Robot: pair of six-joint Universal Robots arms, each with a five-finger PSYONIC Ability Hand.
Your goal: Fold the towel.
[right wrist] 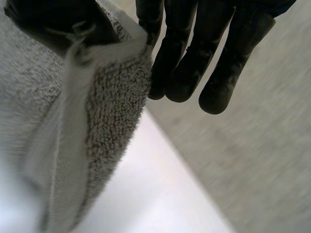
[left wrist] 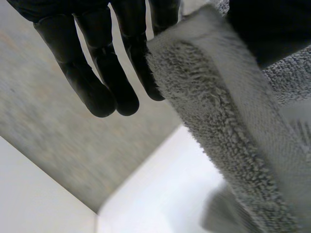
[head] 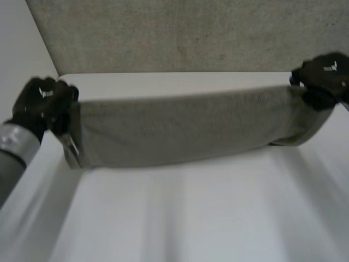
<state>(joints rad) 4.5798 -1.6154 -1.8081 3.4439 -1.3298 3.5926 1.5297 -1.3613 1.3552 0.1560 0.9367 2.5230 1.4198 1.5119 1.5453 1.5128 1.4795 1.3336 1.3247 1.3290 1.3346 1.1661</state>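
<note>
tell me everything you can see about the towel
The towel is grey-beige terry with a looped pile, and the wrist views show a flatter woven band near its hem. It is stretched wide as a long band between the two hands and sags slightly in the middle. The left hand pinches one end between thumb and fingers, and the right hand pinches the other end the same way. Its lower edge hangs close to the white table; I cannot tell whether it touches.
</note>
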